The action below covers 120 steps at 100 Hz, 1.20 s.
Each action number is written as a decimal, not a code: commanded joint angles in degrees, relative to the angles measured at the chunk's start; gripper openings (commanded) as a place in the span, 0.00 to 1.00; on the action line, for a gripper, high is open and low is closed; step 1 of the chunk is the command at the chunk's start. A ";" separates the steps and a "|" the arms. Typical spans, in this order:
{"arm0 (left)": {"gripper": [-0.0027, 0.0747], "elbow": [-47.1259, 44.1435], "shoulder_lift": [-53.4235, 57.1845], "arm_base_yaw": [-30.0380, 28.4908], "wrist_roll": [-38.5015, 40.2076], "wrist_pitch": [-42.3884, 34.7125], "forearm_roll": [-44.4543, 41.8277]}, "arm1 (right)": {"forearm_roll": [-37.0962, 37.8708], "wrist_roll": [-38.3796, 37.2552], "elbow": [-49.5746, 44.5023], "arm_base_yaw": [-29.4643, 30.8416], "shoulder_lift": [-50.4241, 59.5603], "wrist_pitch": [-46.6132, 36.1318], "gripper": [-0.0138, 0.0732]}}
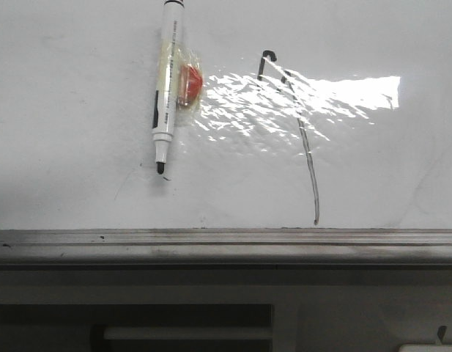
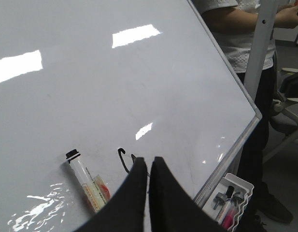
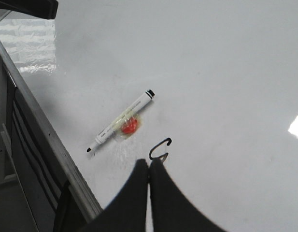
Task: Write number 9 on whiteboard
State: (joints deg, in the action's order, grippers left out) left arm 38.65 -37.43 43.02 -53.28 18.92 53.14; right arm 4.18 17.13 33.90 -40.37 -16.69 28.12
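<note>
Lying on whiteboard (image 1: 79, 110): marker pen (image 1: 165, 88), beside incomplete number 9 (image 1: 308, 158).

The only written mark is the number 9 (image 1: 299, 132), a dark stroke on the whiteboard (image 1: 79, 110): a small hook at the top joined to a long, slightly curved tail, its loop not closed, so it reads as an incomplete figure. The marker pen (image 1: 165, 88) lying on the board carries a printed label along its barrel, but the lettering is too small to read.
</note>
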 commanded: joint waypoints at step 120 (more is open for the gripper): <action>0.01 -28.54 16.94 -13.34 35.44 -24.61 -43.75 | 0.57 -0.38 -0.05 0.42 1.16 -1.84 0.11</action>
State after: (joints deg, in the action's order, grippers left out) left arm 12.53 -23.75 33.01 -33.99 1.35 22.98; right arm 4.18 16.99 32.49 -40.28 -15.09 30.18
